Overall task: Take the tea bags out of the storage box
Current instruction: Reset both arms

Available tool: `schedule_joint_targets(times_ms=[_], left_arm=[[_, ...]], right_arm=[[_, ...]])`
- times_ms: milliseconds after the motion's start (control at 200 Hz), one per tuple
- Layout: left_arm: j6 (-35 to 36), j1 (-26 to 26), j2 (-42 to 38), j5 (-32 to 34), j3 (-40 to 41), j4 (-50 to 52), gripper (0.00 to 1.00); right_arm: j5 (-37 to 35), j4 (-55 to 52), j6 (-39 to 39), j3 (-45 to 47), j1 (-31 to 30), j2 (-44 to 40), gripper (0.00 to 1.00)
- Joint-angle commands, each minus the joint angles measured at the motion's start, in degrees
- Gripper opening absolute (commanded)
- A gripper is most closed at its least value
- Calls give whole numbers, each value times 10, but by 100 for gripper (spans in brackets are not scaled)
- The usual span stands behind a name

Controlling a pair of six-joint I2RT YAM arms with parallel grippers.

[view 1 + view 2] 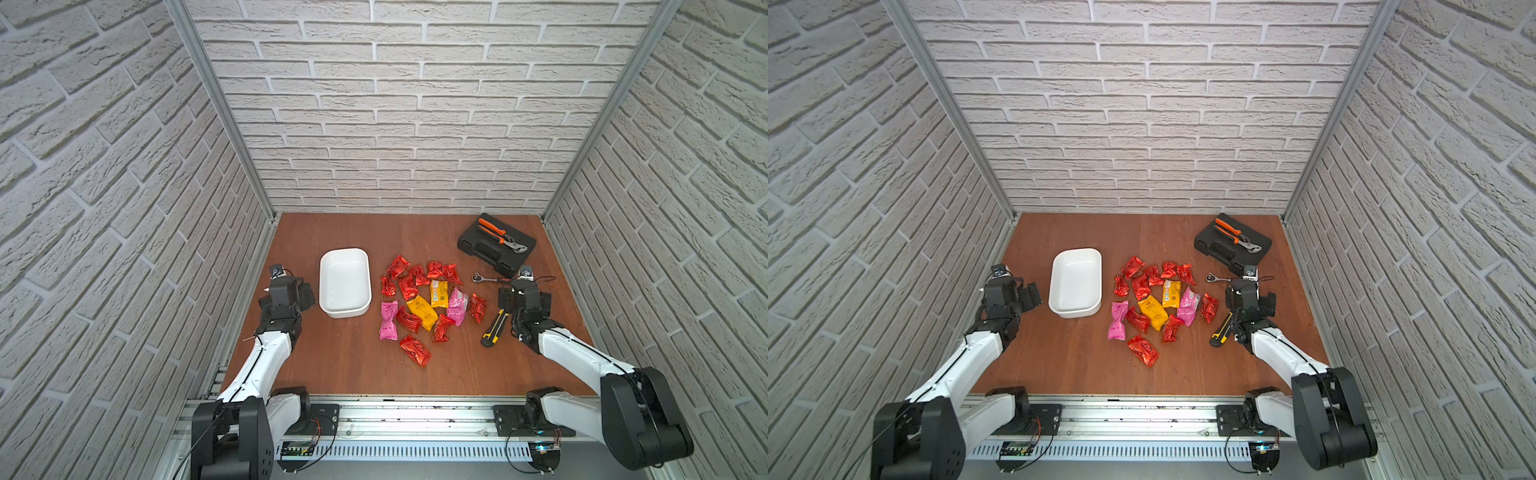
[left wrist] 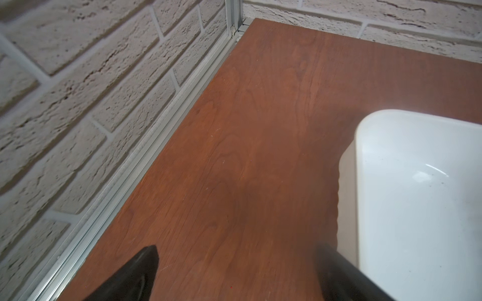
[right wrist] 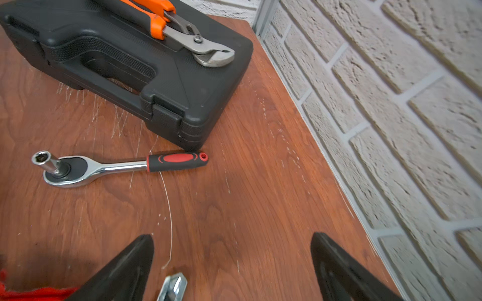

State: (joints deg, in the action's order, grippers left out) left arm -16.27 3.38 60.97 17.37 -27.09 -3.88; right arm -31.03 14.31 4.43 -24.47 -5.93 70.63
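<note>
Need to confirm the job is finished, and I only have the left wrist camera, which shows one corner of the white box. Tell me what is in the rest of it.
Observer: Nothing. In both top views the storage box shows a bare white floor from wall to wall.
Operator: Report where the bags are.
Observer: The tea bags lie scattered on the table beside the box, on the right arm's side, none touching its wall.
Operator: Give me the other arm.
Observer: The right end effector is open and holds nothing; it sits beyond the bags, next to the utility knife.
</note>
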Motion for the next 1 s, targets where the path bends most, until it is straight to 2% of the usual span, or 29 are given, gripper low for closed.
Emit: schedule_joint_targets(times_ms=[0, 275, 470, 645, 730, 805, 860, 995], left_arm=[[49, 3, 13, 4, 14, -123, 98], [72, 4, 74, -27, 59, -262, 99], [88, 4, 109, -45, 66, -308, 99], [97, 5, 135, -57, 68, -335, 99], [104, 5, 141, -62, 66, -343, 98], [107, 5, 143, -63, 67, -347, 98], [108, 5, 143, -66, 66, -350, 99], [109, 5, 148, -73, 67, -358, 98]], right_arm=[[55, 165, -40, 8, 3, 37, 98], [104, 278, -58, -6, 6, 131, 98], [121, 317, -58, 15, 9, 134, 98], [167, 344, -57, 30, 24, 143, 98], [189, 411, -67, 44, 25, 177, 99], [192, 353, -63, 31, 27, 157, 99], [193, 380, -63, 34, 29, 168, 98], [201, 348, -56, 23, 36, 163, 98]])
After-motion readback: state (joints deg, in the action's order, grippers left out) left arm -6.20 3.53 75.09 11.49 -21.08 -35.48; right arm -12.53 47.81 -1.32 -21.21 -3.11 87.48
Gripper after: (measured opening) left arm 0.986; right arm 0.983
